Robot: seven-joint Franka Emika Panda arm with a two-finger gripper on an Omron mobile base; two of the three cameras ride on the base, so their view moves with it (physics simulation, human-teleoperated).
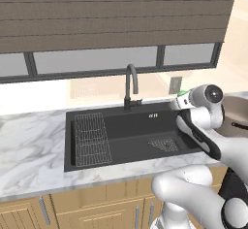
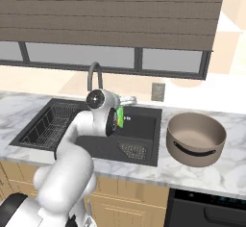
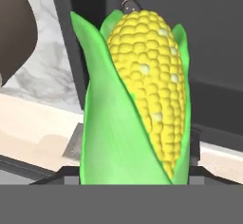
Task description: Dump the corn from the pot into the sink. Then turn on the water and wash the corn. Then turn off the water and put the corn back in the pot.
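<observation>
- The sink (image 2: 149, 120), black and recessed in the marble counter (image 2: 230, 173), lies to the left: wire rack (image 2: 48, 122) at its far left, faucet (image 2: 95, 74) behind it, square drain grate (image 2: 133, 150) toward its right end.
- The gripper (image 2: 120, 116) hangs above the right half of the basin, wrist turned so the hand points down and toward the back wall.
- The corn (image 3: 137, 99) is clamped between the 2 fingers, which stand fairly wide apart around its husk; the hand view shows the yellow kernels wrapped in bright green leaves, lifted clear of the basin floor.
- Its long axis runs across the fingers' pointing direction, tip upward in the hand view.
- The pot (image 2: 196, 137) sits upright on the counter just right of the sink, mouth up and nothing visible inside; in the hand view its dark wall edges the upper left corner.
- Judgement: the corn is apart from the pot and to its left, so the coming move turns on carrying it rightward over the sink's right edge until it hangs above the pot's mouth.
- No water can be seen running from the faucet.
</observation>
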